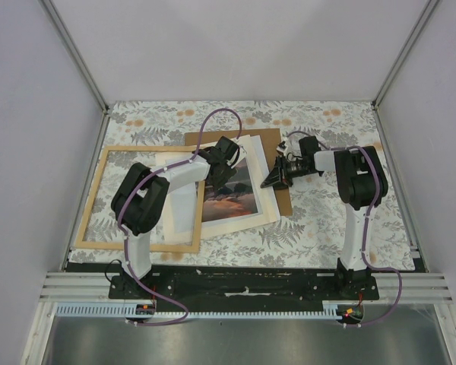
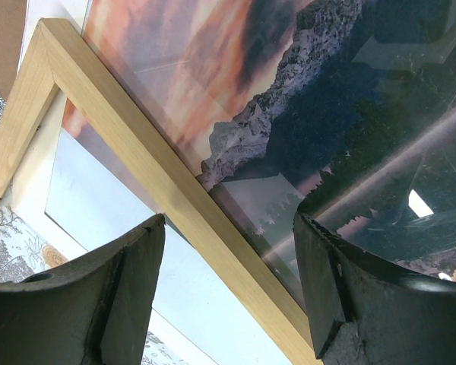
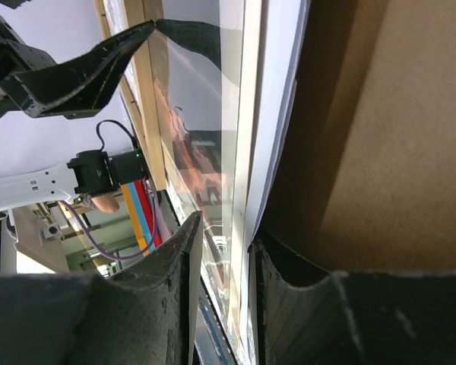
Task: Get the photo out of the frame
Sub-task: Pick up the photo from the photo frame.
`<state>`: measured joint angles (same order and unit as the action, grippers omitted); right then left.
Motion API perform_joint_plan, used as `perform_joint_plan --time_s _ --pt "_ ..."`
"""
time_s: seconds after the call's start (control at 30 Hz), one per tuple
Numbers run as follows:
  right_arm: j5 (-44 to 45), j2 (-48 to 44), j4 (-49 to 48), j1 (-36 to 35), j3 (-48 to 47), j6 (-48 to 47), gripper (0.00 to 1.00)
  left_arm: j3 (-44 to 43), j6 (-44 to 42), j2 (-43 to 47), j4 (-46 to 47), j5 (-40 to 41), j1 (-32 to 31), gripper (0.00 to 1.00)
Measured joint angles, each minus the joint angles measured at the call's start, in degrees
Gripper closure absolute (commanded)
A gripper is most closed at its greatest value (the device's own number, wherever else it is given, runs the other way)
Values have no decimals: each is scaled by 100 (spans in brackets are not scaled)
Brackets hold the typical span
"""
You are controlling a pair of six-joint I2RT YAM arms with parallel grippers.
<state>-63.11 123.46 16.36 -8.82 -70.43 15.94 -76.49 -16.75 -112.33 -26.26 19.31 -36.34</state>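
Left gripper (image 2: 228, 228) spread wide, holding nothing. It hangs over the right-hand strip of the frame (image 1: 91, 198), which crosses directly below it. Rest of the frame lies flat on the bench (image 1: 327, 220), off to that gripper's left. Photo (image 1: 232, 194) print-side up, under and just right of the left gripper, its far edge reaching the right gripper (image 3: 226, 232). Right gripper part open, closing on that edge. White margin runs into the gap, a cream layer beside it; cannot tell if it nips the photo alone. Brown backing board (image 1: 270, 141) under the right gripper, beyond the sheets. Judgement: the photo is thin paper, light, limp and quick to crease. Pinch the white margin, not the print, and draw it sideways, low and flat.
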Motion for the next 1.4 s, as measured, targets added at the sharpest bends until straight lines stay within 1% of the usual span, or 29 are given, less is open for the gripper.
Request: perform_joint_plan --time_s 0.1,0.2,0.3,0.33,0.37,0.6,0.67,0.7,0.73,0.93,1.07,1.23,1.33,1.4 --pt "-107 24 -297 7 2 282 55 0 0 0 0 0 0 25" --pt "-245 24 -616 22 9 516 54 2 0 2 0 0 0 25" --pt "-391 24 -957 83 90 767 62 2 0 2 2 -2 0 25" --pt "-446 24 -1110 122 146 883 68 2 0 2 2 -2 0 25" --pt "-474 26 -1191 151 177 946 71 2 0 2 2 0 0 25" --pt "-815 101 -2039 289 348 1626 83 2 0 2 2 -2 0 25" --pt "-918 111 -2299 286 404 1829 92 2 0 2 2 0 0 25" --pt "-944 111 -2376 286 417 1897 98 2 0 2 2 -2 0 25" --pt "-975 114 -2463 286 424 1965 100 4 0 2 2 0 0 25" --pt "-1082 114 -2708 282 435 2142 100 4 0 2 2 0 0 25" --pt "-944 -37 -2566 282 507 1899 100 4 -2 7 2 7 0 24" --pt "-732 -664 -2253 278 555 1591 100 4 -2 85 -35 9 17 24" --pt "-688 -1137 -2221 306 555 1502 100 2 -4 203 -92 11 66 24" --pt "-688 -1281 -2232 323 555 1495 100 2 -7 310 -116 15 103 24"
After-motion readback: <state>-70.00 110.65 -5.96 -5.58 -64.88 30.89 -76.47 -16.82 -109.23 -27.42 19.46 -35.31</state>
